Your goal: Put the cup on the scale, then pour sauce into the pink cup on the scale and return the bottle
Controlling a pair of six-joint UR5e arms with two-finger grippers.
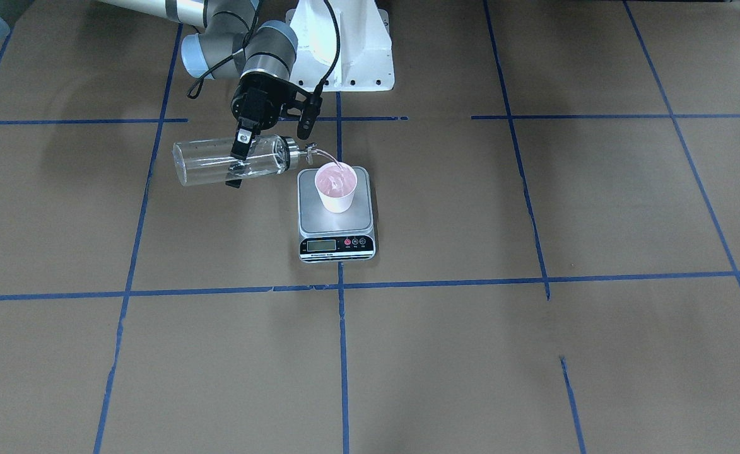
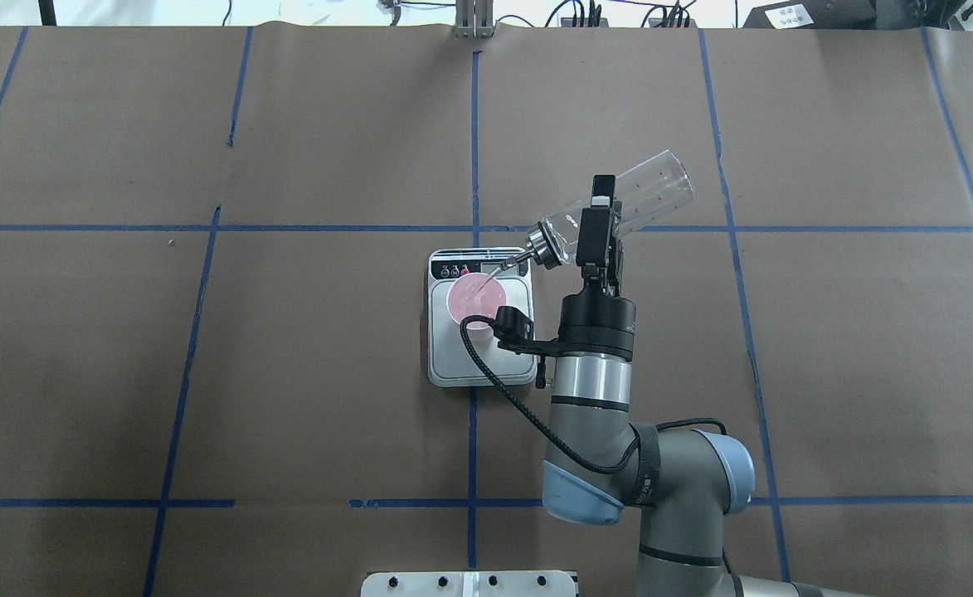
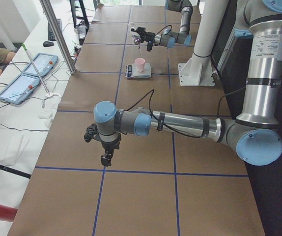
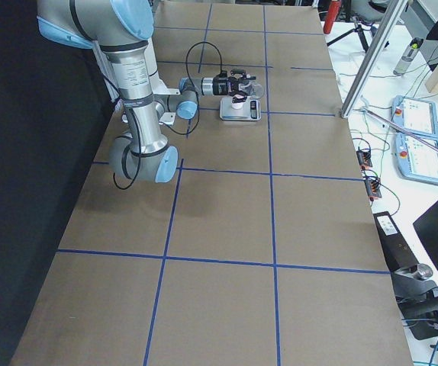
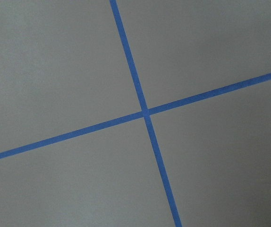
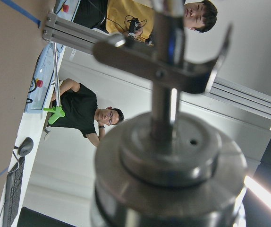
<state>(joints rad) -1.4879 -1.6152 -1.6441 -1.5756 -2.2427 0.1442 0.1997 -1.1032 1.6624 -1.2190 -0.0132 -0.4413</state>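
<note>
The pink cup (image 1: 337, 186) stands upright on the steel plate of the scale (image 1: 310, 217), whose display faces away from the robot. My right gripper (image 1: 238, 162) is shut on the clear glass bottle (image 1: 199, 164), held tilted almost flat with its silver cap and spout toward the cup. A thin pale stream (image 1: 328, 154) arcs from the spout into the cup. From overhead, the bottle (image 2: 656, 186) slopes down toward the cup (image 2: 474, 298). The cap (image 6: 168, 156) fills the right wrist view. My left gripper (image 3: 106, 158) hangs over bare table far from the scale; I cannot tell its state.
Blue tape lines (image 5: 145, 113) grid the brown paper table. The white robot base (image 1: 342, 50) stands just behind the scale. A side table with tablets (image 3: 23, 83) and cables runs along the far edge. Two people show in the right wrist view.
</note>
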